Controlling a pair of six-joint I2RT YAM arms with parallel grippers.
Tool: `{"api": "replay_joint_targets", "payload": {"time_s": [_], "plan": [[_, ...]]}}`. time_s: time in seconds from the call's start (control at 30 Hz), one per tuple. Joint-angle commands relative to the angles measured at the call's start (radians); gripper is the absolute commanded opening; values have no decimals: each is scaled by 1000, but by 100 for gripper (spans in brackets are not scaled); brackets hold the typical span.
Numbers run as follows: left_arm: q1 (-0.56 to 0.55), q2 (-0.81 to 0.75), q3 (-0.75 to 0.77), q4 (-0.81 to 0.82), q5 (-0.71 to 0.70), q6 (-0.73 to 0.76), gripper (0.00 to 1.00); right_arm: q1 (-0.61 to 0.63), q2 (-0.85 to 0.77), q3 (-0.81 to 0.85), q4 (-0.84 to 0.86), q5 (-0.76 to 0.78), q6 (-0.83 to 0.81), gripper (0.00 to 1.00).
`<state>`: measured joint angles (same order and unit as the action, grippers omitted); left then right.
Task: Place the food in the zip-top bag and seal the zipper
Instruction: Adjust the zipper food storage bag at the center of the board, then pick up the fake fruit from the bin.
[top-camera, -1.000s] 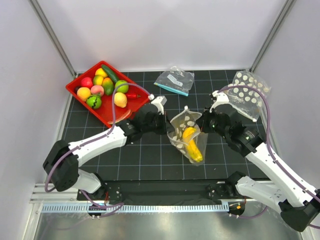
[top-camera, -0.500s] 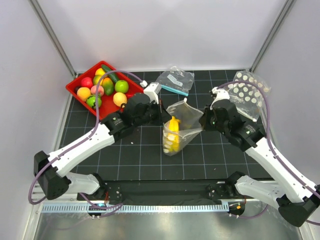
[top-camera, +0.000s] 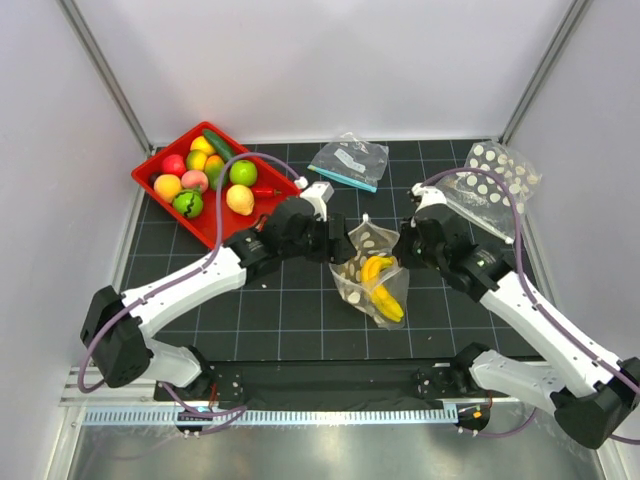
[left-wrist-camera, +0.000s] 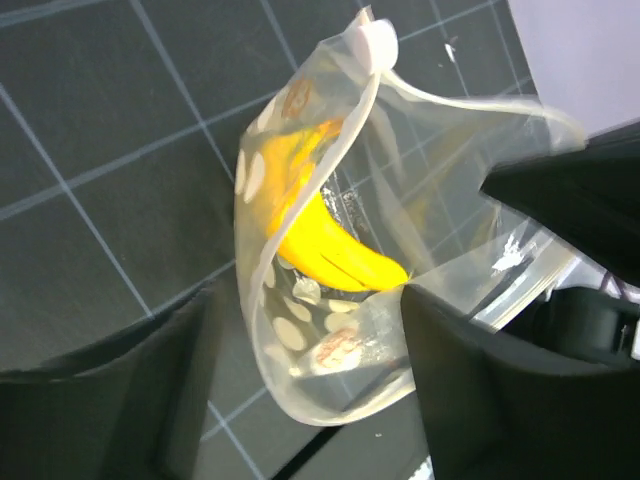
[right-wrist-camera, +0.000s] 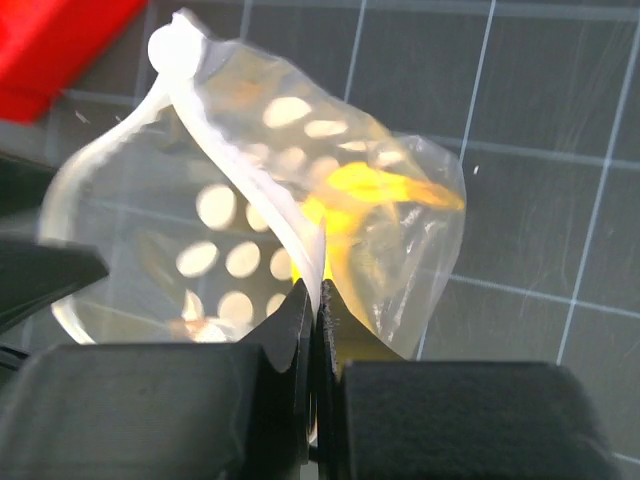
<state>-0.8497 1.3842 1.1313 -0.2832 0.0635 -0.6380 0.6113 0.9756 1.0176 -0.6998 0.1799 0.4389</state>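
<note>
- The right tool (right-wrist-camera: 315, 295) has its two fingers pressed together on the rim of a clear floppy zip-top bag printed with white polka dots (top-camera: 365, 268), with no gap showing between them
- The pinch sits on the narrow clear ridge strip of the zipper (right-wrist-camera: 250, 160), which curves up and away from the fingers to a rounded white end
- The left tool (left-wrist-camera: 310, 300) is partly open: its fingers stand apart with the lower part of the zip-top bag between them; its right finger is at the bag's edge, and desk shows between the bag and the left finger
- The zip-top bag hangs over the middle of the black gridded desk (top-camera: 290, 310), between the two tools; whether its bottom rests on the desk cannot be told
- Glossy yellow toy bananas (top-camera: 385, 300) lie inside the zip-top bag, seen through the plastic
- The bag's mouth gapes open, its two sides apart
- The other glossy toy fruits and vegetables (top-camera: 195, 180) lie in a red plastic tray (top-camera: 165, 150) at the far left
- A clear undotted bag with a teal strip (top-camera: 350, 158) lies at the far middle, and a second white-dotted clear bag (top-camera: 495, 180) lies at the far right
</note>
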Motion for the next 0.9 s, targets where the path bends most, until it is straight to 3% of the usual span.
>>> {"api": "replay_joint_targets", "payload": {"time_s": [0.0,0.13,0.33,0.47,0.6,0.87], "plan": [[0,3,-24,64,-42,17,79,-2,17,-28,86,-42,-8,4],[14,-79,-59,65,-167,50,97,-1,25,-27,97,-53,-20,10],[179,-140,-15,-63,-189,57,98,-2,-12,-19,100,-42,-26,12],[325,-90,77,-244,-221,83,100,-2,-37,-14,102,-43,-26,12],[451,-4,162,-300,-249,84,100,-2,-49,1,97,-46,-28,12],[479,189,329,-373,-294,97,100,-1,-43,24,83,-54,-48,12]]}}
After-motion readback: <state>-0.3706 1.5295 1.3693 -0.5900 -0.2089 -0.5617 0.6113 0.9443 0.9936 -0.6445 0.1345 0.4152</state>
